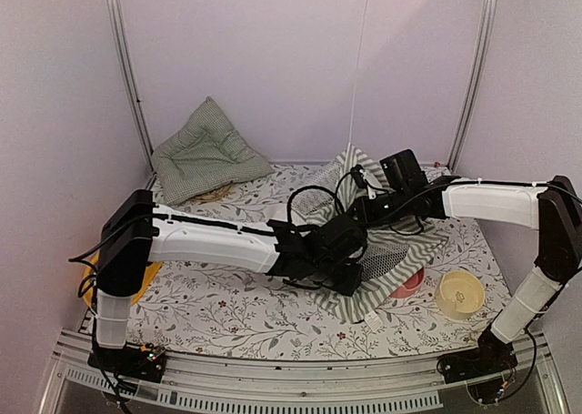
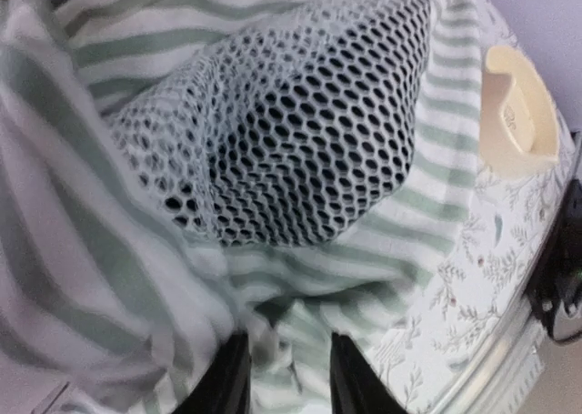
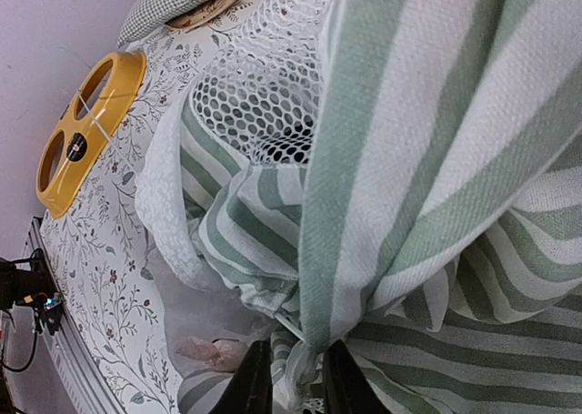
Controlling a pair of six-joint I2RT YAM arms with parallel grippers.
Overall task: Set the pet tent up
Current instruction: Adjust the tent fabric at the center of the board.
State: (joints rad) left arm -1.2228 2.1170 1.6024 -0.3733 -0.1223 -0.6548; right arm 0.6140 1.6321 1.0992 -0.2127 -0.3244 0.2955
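The pet tent (image 1: 386,250) lies crumpled at the middle right of the floral table, a green-and-white striped heap with a white mesh panel (image 2: 291,132). Both arms reach into it. My left gripper (image 1: 350,282) is low at the tent's near edge. In the left wrist view its gripper (image 2: 286,378) has the jaws apart, with loose striped cloth lying between them. My right gripper (image 1: 362,182) is at the raised far part of the tent. In the right wrist view a twisted bunch of striped fabric (image 3: 409,114) hangs between the fingers of the gripper (image 3: 289,378), which stand slightly apart.
A green checked cushion (image 1: 205,150) leans in the back left corner. A yellow bowl holder (image 1: 91,282) (image 3: 86,127) sits at the left edge. A cream bowl (image 1: 459,293) (image 2: 518,105) and a pink bowl (image 1: 409,282) sit right of the tent. A metal rail (image 1: 300,378) lines the near edge.
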